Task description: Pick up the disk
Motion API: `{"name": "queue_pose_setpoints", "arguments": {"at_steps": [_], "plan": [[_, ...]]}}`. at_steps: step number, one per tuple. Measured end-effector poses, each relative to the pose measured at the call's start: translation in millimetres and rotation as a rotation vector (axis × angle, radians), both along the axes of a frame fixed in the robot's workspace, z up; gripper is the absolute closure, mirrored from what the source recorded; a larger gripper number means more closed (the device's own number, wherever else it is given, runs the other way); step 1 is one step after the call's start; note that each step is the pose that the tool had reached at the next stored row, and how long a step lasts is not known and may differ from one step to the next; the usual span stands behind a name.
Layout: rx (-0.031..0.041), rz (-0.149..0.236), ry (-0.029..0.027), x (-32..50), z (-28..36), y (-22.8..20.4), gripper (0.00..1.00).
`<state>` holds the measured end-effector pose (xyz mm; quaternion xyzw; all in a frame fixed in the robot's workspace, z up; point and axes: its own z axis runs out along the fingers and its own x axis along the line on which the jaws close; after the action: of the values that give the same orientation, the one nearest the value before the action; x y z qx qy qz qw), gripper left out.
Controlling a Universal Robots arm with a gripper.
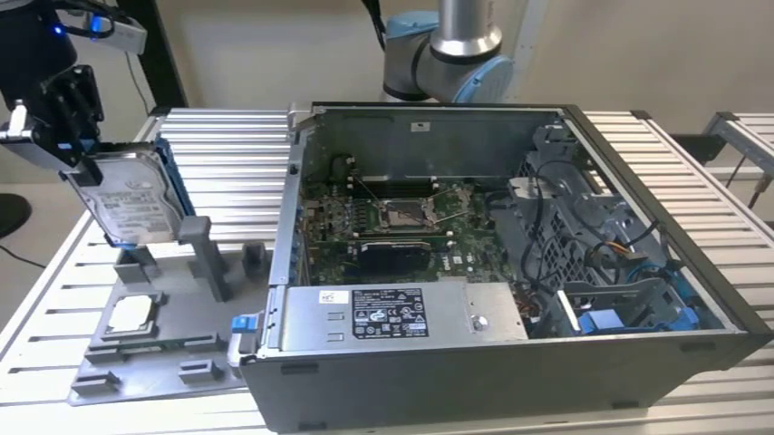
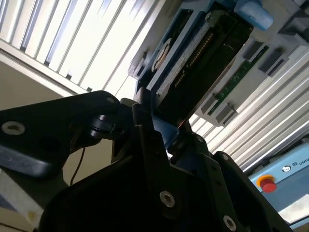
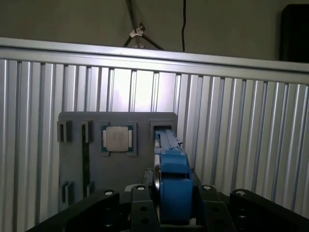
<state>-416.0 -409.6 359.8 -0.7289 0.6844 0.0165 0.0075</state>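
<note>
At the exterior view's left the disk [image 1: 127,198], a silver-grey drive with a white label in a bright blue frame, stands on edge and tilted, just above the grey fixture plate [image 1: 163,349]. My gripper [image 1: 85,149] is shut on its upper end. In the first wrist view the blue frame [image 3: 172,181] sits between my black fingers [image 3: 141,209]. The second wrist view shows the disk's edge and connector side [image 2: 193,63] running away from the gripper body. Whether its lower end still touches the fixture's slot, I cannot tell.
An open computer case [image 1: 484,263] fills the table's middle and right, with a silver box with a black label [image 1: 400,313] at its front. A small square chip [image 1: 130,313] lies on the fixture, beside grey upright posts [image 1: 203,254]. The arm's base [image 1: 448,54] stands behind the case.
</note>
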Motion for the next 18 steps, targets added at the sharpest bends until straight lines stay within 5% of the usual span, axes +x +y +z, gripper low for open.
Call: {"name": "queue_pose_setpoints", "arguments": {"at_steps": [18], "plan": [[0.0001,0.0,-0.0001,0.0,46.7,0.0,1.0]]}}
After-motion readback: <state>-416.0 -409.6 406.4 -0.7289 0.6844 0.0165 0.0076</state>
